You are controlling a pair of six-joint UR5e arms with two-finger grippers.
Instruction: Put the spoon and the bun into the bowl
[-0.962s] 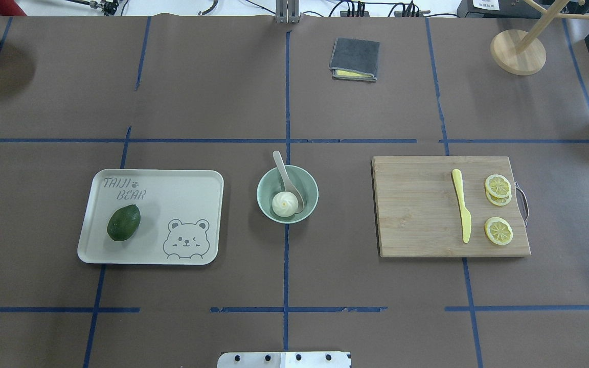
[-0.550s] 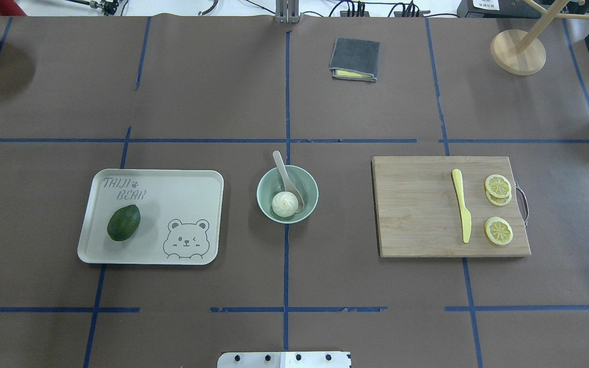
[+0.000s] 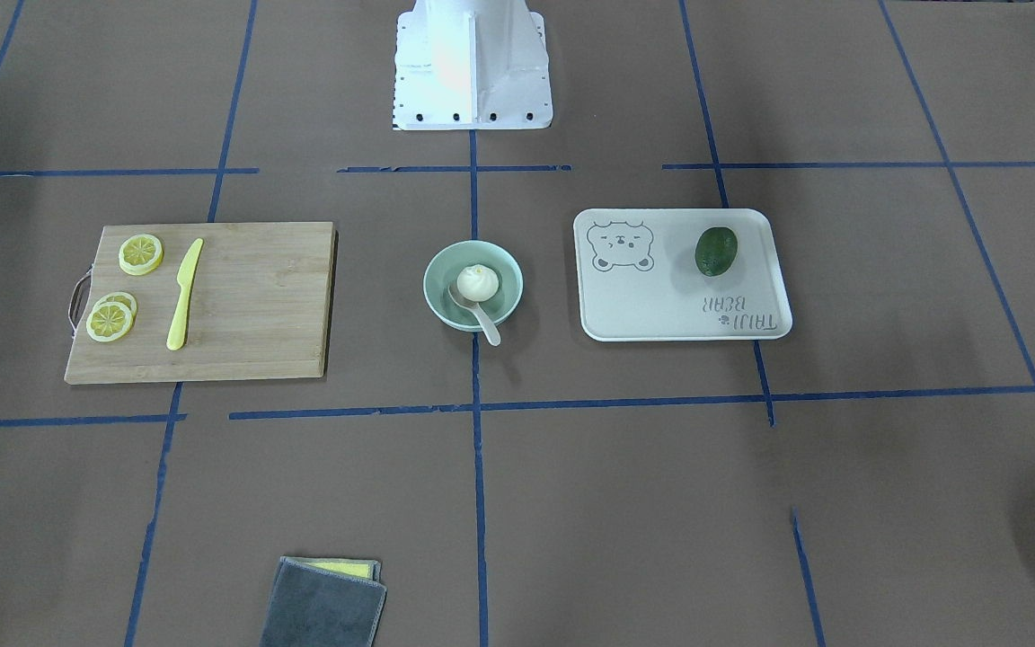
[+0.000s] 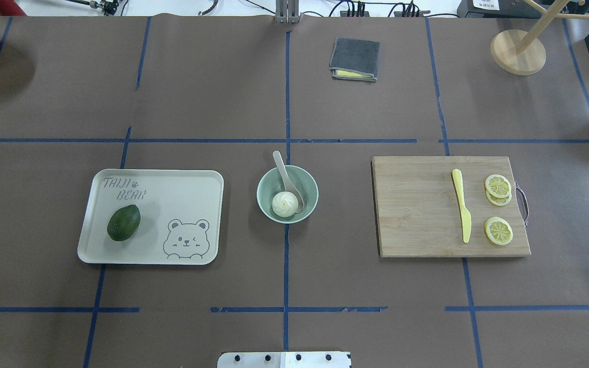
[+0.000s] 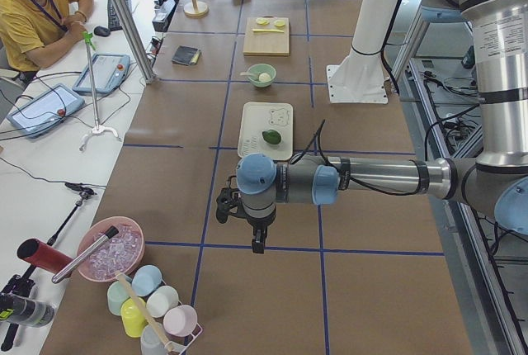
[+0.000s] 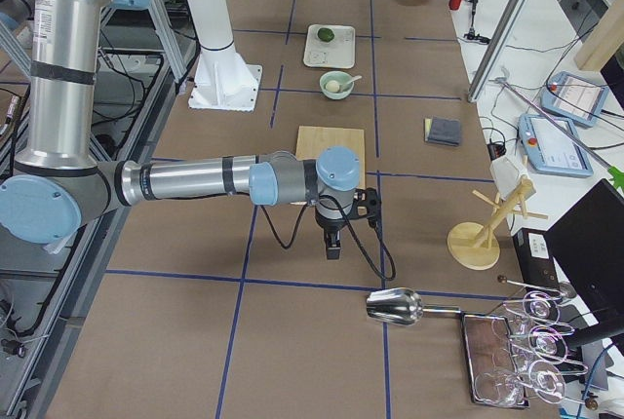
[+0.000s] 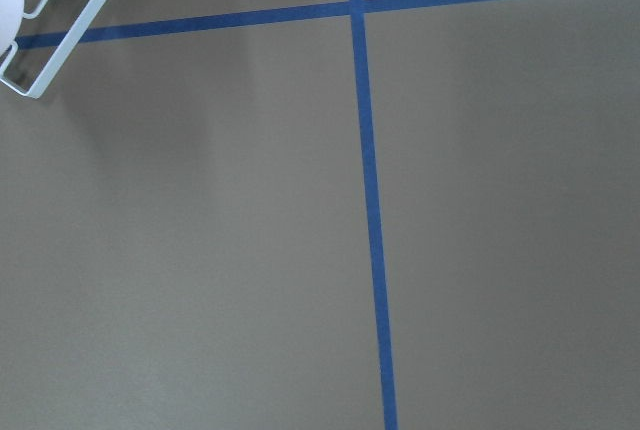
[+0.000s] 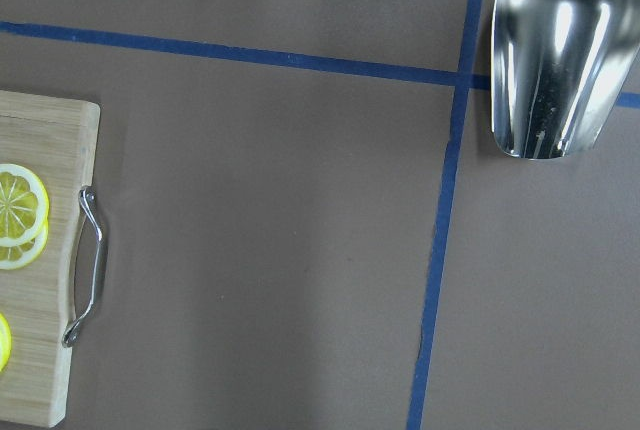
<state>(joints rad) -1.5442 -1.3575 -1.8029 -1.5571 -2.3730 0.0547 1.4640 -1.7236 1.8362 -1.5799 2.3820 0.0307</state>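
Both task items sit inside the bowl (image 4: 261,190) at the table's centre, so you can judge the job as done. The bun (image 4: 282,204) rests on the bowl's floor toward the robot's side. The spoon (image 4: 285,176) has its scoop down next to the bun, either touching or just beside it, you cannot tell which. Its handle leans on the far rim and pokes out over it. That tilt makes sense: the spoon is about as long as the bowl is wide, so it cannot lie flat and props itself on the edge.

The left gripper (image 5: 257,239) hangs fingers-down over bare paper near the robot's left end of the table, well apart from the bowl. The right gripper (image 6: 333,244) hangs the same way near the other end, between the cutting board (image 4: 412,214) and a metal scoop (image 8: 555,50). Neither seems to carry anything, but only the side views show them, so you cannot tell whether their fingers are spread or closed.

The tray (image 4: 172,194) with its green fruit (image 4: 123,222), the yellow knife (image 4: 462,204) and the lemon slices (image 4: 498,186) are no part of this task.
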